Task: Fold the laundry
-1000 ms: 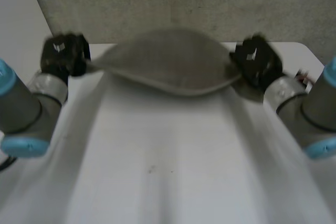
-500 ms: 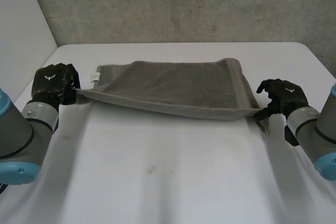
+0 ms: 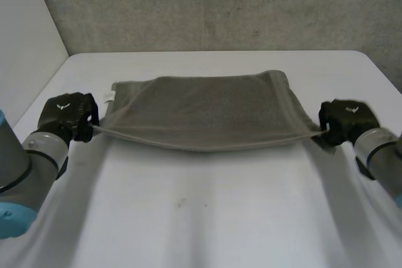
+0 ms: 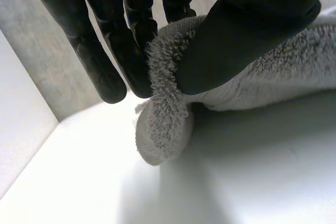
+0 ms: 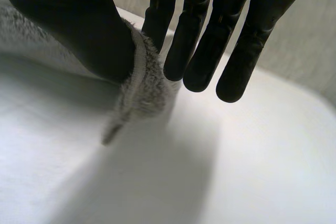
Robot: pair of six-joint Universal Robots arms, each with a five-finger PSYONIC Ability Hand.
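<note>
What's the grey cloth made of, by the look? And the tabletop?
The towel looks like grey terry, probably cotton: the left wrist view shows a fuzzy looped pile, and the right wrist view shows a flatter woven band along its end. The table has a smooth, matte white top with soft shadows and no grain. It is likely laminate or painted board, but the look leaves that open.

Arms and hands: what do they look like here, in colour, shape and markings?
The left arm and right arm are thick grey tubes; the left one shows a light-blue cap. The left hand and right hand are matte black, each with a small white mark on its back. Their fingers are long, smooth and round-tipped.
</note>
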